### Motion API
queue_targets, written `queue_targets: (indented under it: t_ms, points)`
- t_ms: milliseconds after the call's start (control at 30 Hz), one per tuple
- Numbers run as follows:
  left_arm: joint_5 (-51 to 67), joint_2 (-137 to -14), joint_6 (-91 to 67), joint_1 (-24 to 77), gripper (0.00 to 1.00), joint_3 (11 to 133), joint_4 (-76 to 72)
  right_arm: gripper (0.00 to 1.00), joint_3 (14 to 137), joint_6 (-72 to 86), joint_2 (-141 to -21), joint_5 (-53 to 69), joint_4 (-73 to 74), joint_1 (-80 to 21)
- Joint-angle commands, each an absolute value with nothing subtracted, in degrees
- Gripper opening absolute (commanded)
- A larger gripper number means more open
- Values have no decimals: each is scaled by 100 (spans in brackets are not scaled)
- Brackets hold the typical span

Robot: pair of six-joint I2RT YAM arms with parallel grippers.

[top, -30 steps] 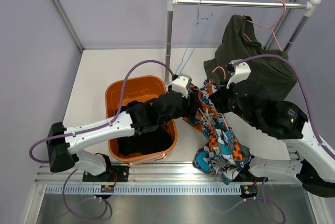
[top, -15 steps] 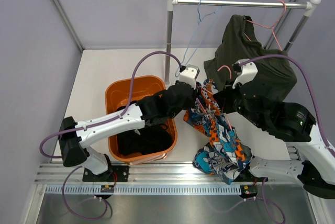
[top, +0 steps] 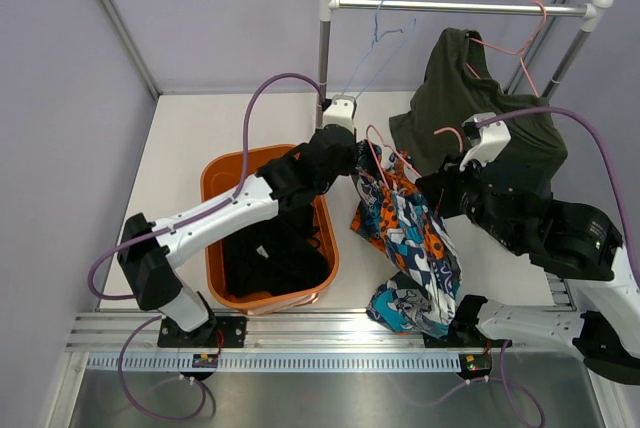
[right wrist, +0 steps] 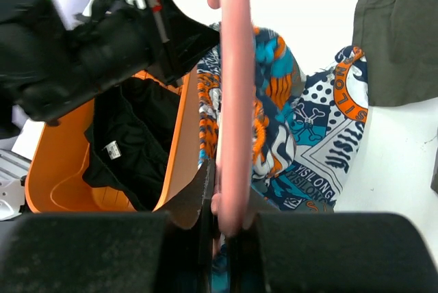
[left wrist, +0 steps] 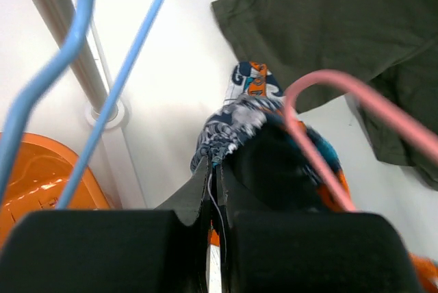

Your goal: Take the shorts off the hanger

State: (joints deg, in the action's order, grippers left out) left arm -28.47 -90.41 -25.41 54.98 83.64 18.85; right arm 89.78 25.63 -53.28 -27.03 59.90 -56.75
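Note:
The shorts [top: 412,238], patterned in orange, teal and white, hang between my two grippers above the table. My left gripper [top: 352,160] is shut on a bunched edge of the shorts [left wrist: 239,111] at their upper left; the fabric sticks out past the fingertips of this gripper [left wrist: 217,170]. A pink hanger [top: 385,148] runs through the top of the shorts. My right gripper [right wrist: 229,204] is shut on the pink hanger [right wrist: 234,101], which rises straight from its jaws. In the top view the right gripper [top: 440,193] sits at the right of the shorts.
An orange bin [top: 215,183] holding black clothes stands under the left arm. A clothes rack [top: 460,8] at the back carries a blue hanger [top: 375,43] and a dark green shirt [top: 480,98] on another pink hanger. The rack's post [top: 323,68] stands just behind my left gripper.
My left gripper has shut on the shorts' edge and moved back toward the rack post, pulling the cloth up and left. The right arm has shifted a little right with the hanger.

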Motion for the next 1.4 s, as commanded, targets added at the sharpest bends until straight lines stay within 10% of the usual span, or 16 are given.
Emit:
queue_targets:
  t_ms: [0, 700, 1367]
  points:
    - [-2752, -9246, -2461, 5432, 0, 8613, 1819, 0, 9264, 2479, -5203, -2786, 5977, -5757]
    - [-1836, -6575, -703, 7919, 0, 7523, 1573, 0, 9333, 1337, -6037, -4896, 4667, -5276]
    - [-3849, -6741, 3926, 7919, 1, 12094, -869, 0, 9193, 1494, -5651, -4395, 4861, -4403]
